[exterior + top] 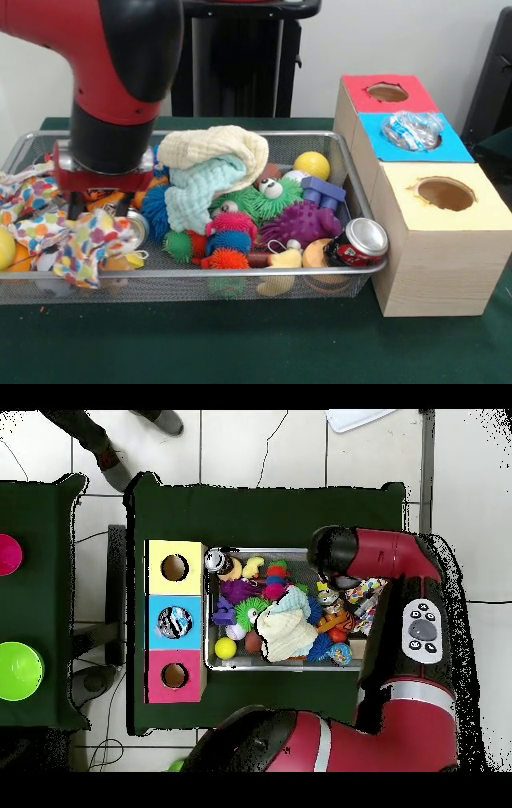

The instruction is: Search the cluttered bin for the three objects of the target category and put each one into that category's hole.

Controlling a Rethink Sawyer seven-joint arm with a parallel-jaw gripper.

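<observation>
The silver wire-mesh bin [240, 272] is full of toys and cloths; it also shows in the overhead view [280, 552]. One clear wrinkly bottle [412, 130] sits in the round hole of the blue panel [456, 150] on the wooden box, sticking up from it; from above it shows as a clear bottle [174, 622]. No other clear bottle shows in the bin. My gripper [98, 210] is down in the bin's left end in the front view, open, its fingers at a patterned cloth beside a silver can lid [136, 228]. In the overhead view the gripper [335, 599] is at the bin's right end.
A cream cloth [216, 148] over a teal cloth [196, 196] covers the bin's middle. A patterned cloth [80, 236] lies at the front left. Spiky toys, a yellow ball [312, 165] and a red drink can [358, 242] fill the right. A person's legs [100, 439] show in the overhead view.
</observation>
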